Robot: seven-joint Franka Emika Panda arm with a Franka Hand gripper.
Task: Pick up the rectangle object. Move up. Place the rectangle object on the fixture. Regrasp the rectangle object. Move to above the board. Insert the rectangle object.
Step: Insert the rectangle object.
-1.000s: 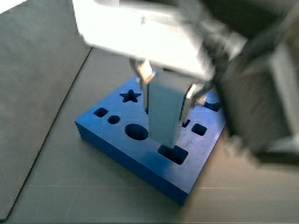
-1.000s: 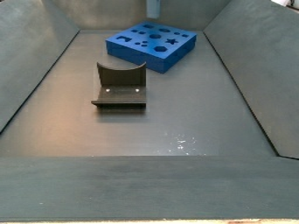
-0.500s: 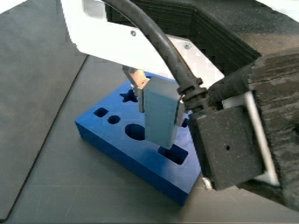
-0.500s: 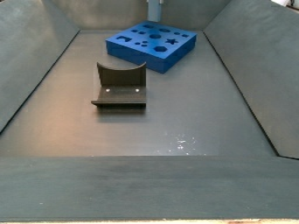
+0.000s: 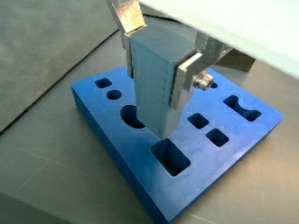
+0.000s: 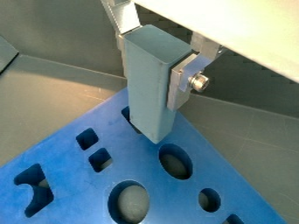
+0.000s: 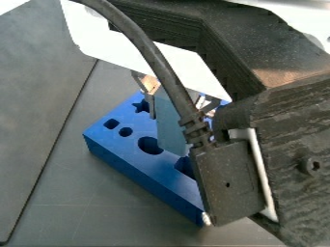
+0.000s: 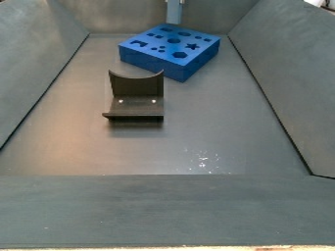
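My gripper is shut on the rectangle object, a light-blue block held upright between the silver fingers. Both wrist views show it, and the other one shows the gripper and the block too. The block's lower end stands just over the board, at a dark rectangular cut-out. I cannot tell whether it has entered. In a side view the block shows over the board, partly behind the arm. The fixture stands empty, nearer than the board.
The dark arm and its cable fill the right of a side view and hide part of the board. Grey sloped walls enclose the floor. The board has star, round and square holes.
In a side view the arm's bulk has swung further into the picture and hides more of the board. The block stays upright in the gripper over the board. The fixture has not moved.
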